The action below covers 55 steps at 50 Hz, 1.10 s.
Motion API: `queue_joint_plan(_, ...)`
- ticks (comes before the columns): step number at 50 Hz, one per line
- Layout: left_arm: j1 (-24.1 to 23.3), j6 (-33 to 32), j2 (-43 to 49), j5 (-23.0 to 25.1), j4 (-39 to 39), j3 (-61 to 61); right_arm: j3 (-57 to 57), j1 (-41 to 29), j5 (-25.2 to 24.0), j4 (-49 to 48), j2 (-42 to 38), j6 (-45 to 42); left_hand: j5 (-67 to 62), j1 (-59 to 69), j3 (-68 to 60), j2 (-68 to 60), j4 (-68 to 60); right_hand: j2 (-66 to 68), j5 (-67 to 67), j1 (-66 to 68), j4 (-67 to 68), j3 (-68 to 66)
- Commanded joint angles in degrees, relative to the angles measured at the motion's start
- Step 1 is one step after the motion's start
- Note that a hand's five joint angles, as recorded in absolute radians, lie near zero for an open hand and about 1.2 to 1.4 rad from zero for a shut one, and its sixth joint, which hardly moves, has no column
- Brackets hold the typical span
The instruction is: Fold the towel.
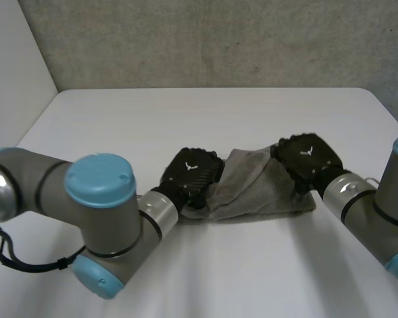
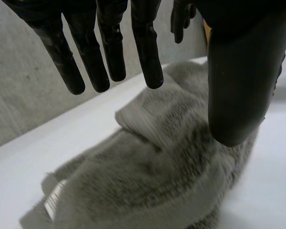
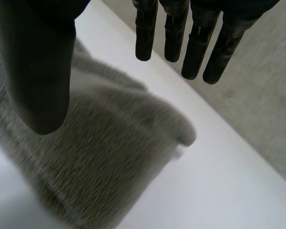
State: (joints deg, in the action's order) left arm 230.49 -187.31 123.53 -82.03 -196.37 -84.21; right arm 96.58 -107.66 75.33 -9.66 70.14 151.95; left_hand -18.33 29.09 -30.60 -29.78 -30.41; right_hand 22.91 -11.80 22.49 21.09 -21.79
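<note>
Both black hands hang over one rumpled grey towel (image 1: 252, 192), which lies bunched in a long heap on the white table (image 1: 205, 112). The left hand (image 1: 191, 173) is over the towel's left end and the right hand (image 1: 307, 159) over its right end. Seen from the left wrist, the fingers (image 2: 150, 62) are straight and held apart from the thumb, with the cloth loose under the palm. The right hand's fingers (image 3: 195, 52) are straight too, thumb wide, and the towel's rounded edge lies beneath them.
</note>
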Motion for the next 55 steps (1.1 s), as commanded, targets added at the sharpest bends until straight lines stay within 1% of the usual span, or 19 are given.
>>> queue_joint_plan(1, -0.1, -0.2, 4.9, -2.8, -0.2, 2.8, 1.4, 0.3, -0.6, -2.1, -4.3, 0.2, -0.2, -0.5, 2.1, 1.2, 1.9, 0.0, -1.1, 0.4, 1.8, -1.1)
queue_joint_plan(9, -0.1, -0.1, 8.5, -6.2, -0.4, 6.2, 1.9, -0.4, -0.6, -6.5, -7.7, 0.1, -0.2, -0.5, 2.1, 1.2, 1.9, 10.9, -12.0, 11.3, 12.7, -12.0)
queue_joint_plan(12, 0.0, 0.3, 9.0, -8.3, -0.4, 7.3, 1.8, -0.4, -0.7, -7.7, -9.6, -0.4, -0.2, -0.5, 2.1, 1.2, 1.9, 27.8, -28.9, 28.2, 29.7, -29.0)
queue_joint_plan(13, 0.0, 0.3, 9.0, -8.3, -0.4, 7.3, 1.8, -0.4, -0.7, -7.7, -9.6, -0.4, -0.2, -0.5, 2.1, 1.2, 1.9, 27.9, -29.0, 28.3, 29.7, -29.0)
queue_joint_plan(15, 0.4, 0.6, 8.8, -9.5, -0.3, 7.2, 1.8, -0.4, -0.7, -7.7, -10.0, -0.6, -0.2, -0.5, 2.1, 1.2, 1.9, 38.1, -39.2, 38.5, 39.9, -39.2)
queue_joint_plan(17, 1.2, 1.8, 7.4, -12.5, -0.1, 6.2, 1.7, -0.4, -0.6, -7.7, -10.2, -0.7, 0.1, -0.9, 2.4, 1.6, 2.2, 41.5, -42.6, 41.9, 43.3, -42.6)
queue_joint_plan(20, 2.7, 2.7, 5.0, -14.2, 0.2, 3.7, 1.7, -0.4, -0.6, -7.7, -10.2, -0.8, 0.1, -0.9, 2.4, 1.6, 2.2, 45.4, -46.5, 45.8, 47.2, -46.5)
queue_joint_plan(24, 4.3, 3.0, 2.6, -14.5, -0.1, 0.3, 1.7, -0.4, -0.6, -7.7, -10.1, -0.8, 0.1, -0.9, 2.4, 1.6, 2.2, 45.0, -46.2, 45.5, 46.9, -46.2)
queue_joint_plan(28, 6.5, 3.0, 0.7, -14.8, -0.2, -3.1, 1.7, -0.4, -0.5, -7.6, -9.8, -0.8, 0.1, -0.9, 2.4, 1.6, 2.2, 42.4, -43.5, 42.8, 44.2, -43.5)
queue_joint_plan(32, 6.6, 3.0, 0.4, -14.7, 0.3, -3.5, 1.7, -0.5, -0.7, -7.3, -9.6, -0.9, -0.1, -0.7, 2.2, 1.4, 2.0, 38.0, -39.1, 38.4, 39.8, -39.1)
queue_joint_plan(34, 5.9, 3.1, -0.2, -14.5, 0.2, -3.1, 1.6, -0.5, -0.3, -7.2, -9.6, -0.9, 0.1, -0.9, 2.4, 1.6, 2.2, 28.8, -29.9, 29.2, 30.6, -29.9)
queue_joint_plan(40, 3.1, 3.0, -1.4, -14.2, -0.1, -0.9, 1.7, -0.5, 0.0, -6.9, -9.5, -0.9, 0.1, -0.9, 2.4, 1.6, 2.2, 20.7, -21.8, 21.1, 22.5, -21.8)
queue_joint_plan(42, 0.8, 3.0, -1.4, -14.2, 0.1, 1.8, 1.8, -0.5, 0.2, -6.9, -9.2, -0.9, 0.1, -0.9, 2.4, 1.6, 2.2, 8.3, -9.4, 8.7, 10.1, -9.4)
queue_joint_plan(43, 0.8, 3.0, -1.4, -14.2, 0.1, 1.9, 1.8, -0.5, 0.2, -6.9, -9.2, -0.9, 0.1, -0.9, 2.4, 1.6, 2.2, 8.2, -9.3, 8.6, 10.0, -9.3)
queue_joint_plan(45, -0.6, 2.8, -1.0, -14.0, 0.1, 4.0, 1.8, -0.4, 0.3, -6.9, -8.8, -0.8, 0.1, -0.9, 2.4, 1.6, 2.2, -5.7, 4.6, -5.3, -3.9, 4.6)
queue_joint_plan(46, -0.6, 2.8, -1.0, -14.0, 0.1, 4.1, 1.8, -0.4, 0.3, -6.9, -8.8, -0.8, 0.1, -0.9, 2.4, 1.6, 2.2, -5.8, 4.6, -5.3, -3.9, 4.6)
queue_joint_plan(47, -1.1, 2.8, -0.6, -14.0, 0.1, 5.2, 1.8, -0.4, 0.4, -6.9, -8.4, -0.8, 0.1, -0.9, 2.4, 1.6, 2.2, -12.6, 11.5, -12.2, -10.8, 11.5)
queue_joint_plan(51, -3.1, 2.8, 1.1, -13.8, 0.3, 7.5, 1.9, -0.4, 0.4, -6.8, -7.9, -0.7, -0.1, -0.7, 2.2, 1.4, 2.0, -12.9, 11.8, -12.5, -11.1, 11.8)
queue_joint_plan(55, -4.7, 2.9, 5.2, -10.4, 0.5, 11.0, 2.6, -0.4, 0.4, -6.9, -7.5, -0.7, -0.2, -0.5, 2.1, 1.2, 1.9, -12.9, 11.8, -12.5, -11.1, 11.8)
